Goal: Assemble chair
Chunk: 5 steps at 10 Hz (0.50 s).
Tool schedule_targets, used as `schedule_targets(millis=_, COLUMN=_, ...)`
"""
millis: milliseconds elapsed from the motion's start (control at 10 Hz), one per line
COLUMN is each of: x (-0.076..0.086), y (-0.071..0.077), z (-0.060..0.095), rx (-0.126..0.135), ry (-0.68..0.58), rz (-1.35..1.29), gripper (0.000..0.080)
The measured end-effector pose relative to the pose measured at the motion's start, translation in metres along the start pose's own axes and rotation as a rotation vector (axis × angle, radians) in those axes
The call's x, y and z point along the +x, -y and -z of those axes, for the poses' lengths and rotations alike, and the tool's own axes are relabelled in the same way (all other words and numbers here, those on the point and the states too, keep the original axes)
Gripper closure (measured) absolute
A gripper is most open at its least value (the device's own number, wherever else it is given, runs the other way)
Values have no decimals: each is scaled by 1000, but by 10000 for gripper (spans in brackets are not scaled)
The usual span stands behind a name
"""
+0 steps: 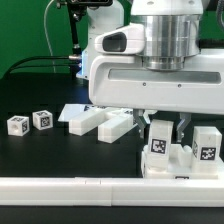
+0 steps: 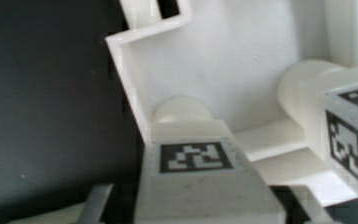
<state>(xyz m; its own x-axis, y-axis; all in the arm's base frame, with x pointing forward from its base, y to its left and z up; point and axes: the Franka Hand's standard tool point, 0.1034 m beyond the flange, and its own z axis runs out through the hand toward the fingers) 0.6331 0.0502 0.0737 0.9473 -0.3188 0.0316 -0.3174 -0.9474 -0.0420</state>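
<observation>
My gripper hangs low at the exterior view's right, over a white tagged chair post. In the wrist view the gripper has its jaws on both sides of this post, closing but not yet shut on it. A second tagged white chair piece stands just beside it and also shows in the wrist view. A flat notched white panel lies under them. Two white blocky pieces lie mid-table. Two small tagged cubes sit at the left.
The long low white rail runs along the front of the black table. The big white arm body fills the upper right and hides what is behind it. Cables and a stand are at the back left.
</observation>
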Motion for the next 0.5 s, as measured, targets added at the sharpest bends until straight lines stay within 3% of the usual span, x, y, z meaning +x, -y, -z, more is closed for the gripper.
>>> schedule_targets(millis=300, x=1, y=1, z=-1, rx=3, ry=-3, rz=-243, gripper=515)
schedule_targets(millis=500, x=-3, y=-1, z=0, rx=10, ry=42, rz=-597, gripper=515)
